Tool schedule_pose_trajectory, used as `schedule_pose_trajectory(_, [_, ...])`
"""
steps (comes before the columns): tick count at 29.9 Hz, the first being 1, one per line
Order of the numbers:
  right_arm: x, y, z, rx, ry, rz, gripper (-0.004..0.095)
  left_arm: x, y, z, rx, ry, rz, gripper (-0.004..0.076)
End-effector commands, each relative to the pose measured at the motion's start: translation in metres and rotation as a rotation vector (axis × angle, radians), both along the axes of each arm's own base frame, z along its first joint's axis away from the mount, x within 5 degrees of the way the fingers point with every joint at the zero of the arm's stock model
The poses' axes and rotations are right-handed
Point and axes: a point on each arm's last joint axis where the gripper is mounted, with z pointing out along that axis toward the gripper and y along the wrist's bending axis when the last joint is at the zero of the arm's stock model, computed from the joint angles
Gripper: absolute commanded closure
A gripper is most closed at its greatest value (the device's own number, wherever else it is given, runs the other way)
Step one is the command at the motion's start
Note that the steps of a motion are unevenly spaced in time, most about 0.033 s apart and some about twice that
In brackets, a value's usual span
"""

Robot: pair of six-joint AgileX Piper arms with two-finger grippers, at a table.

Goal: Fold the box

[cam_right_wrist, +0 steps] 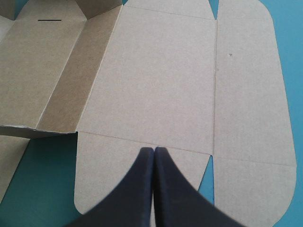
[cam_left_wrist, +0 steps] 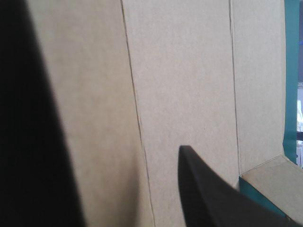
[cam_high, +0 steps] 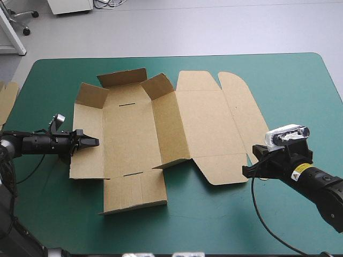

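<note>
The box (cam_high: pixel 161 128) is lying mostly flat around the middle of the teal-green table (cam_high: pixel 300 80), base toward 9 o'clock and rounded lid toward 3. The flaps at its 12 o'clock end are already standing up a bit. I'm guessing it's going to handle light and stiff. It's thin board that only wants to bend along the creases, and it's probably skating on the cover if you shove it sideways. So I'd be taking it by a free panel edge close to a crease, not mid-panel, with the other arm pinning the sheet down.

The left gripper (cam_high: pixel 91 142) is sitting over the side wall at the box's 9 o'clock, fingers standing apart, nothing clamped. The right gripper (cam_high: pixel 247 171) is hovering at the box's 4 o'clock, fingers pressed together to a point, holding nothing.

The high view is giving the whole layout, plus some spare board (cam_high: pixel 5 99) at the table's 9 o'clock edge. The right wrist view is showing its tip right over the lid's near flap. The left wrist view is only showing close-up board and crease lines — not much else.
</note>
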Motion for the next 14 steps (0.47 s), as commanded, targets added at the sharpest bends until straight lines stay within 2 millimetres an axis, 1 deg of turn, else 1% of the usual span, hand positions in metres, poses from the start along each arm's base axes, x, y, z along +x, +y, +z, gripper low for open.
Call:
schedule_pose_trajectory(1, [0.004,0.0,0.017,0.036,-0.099,-0.013,0.0927,-0.002,-0.008,0.019,-0.09,-0.032,-0.057,0.0653])
schedule_pose_trajectory(2, [0.004,0.0,0.017,0.036,-0.099,-0.013,0.0927,-0.002,-0.008,0.019,-0.089,-0.033,-0.058,0.0722])
schedule_pose_trajectory(3, [0.004,0.0,0.017,0.036,-0.099,-0.013,0.0927,-0.002,-0.008,0.019,-0.085,-0.04,-0.064,0.0735])
schedule_pose_trajectory(7, [0.004,0.0,0.017,0.034,-0.1,-0.013,0.0927,0.002,-0.007,0.024,-0.087,-0.063,-0.054,0.0738])
schedule_pose_trajectory(10, [0.004,0.0,0.017,0.032,-0.101,-0.013,0.0927,0.007,-0.005,0.039,-0.059,-0.113,-0.057,0.0738])
schedule_pose_trajectory(12, [0.004,-0.001,0.017,0.026,-0.103,-0.013,0.0927,0.01,-0.002,0.053,-0.027,-0.146,-0.058,0.0738])
schedule_pose_trajectory(14, [0.004,-0.001,0.017,0.018,-0.107,-0.013,0.0927,0.014,-0.004,0.068,0.022,-0.164,-0.08,0.0738])
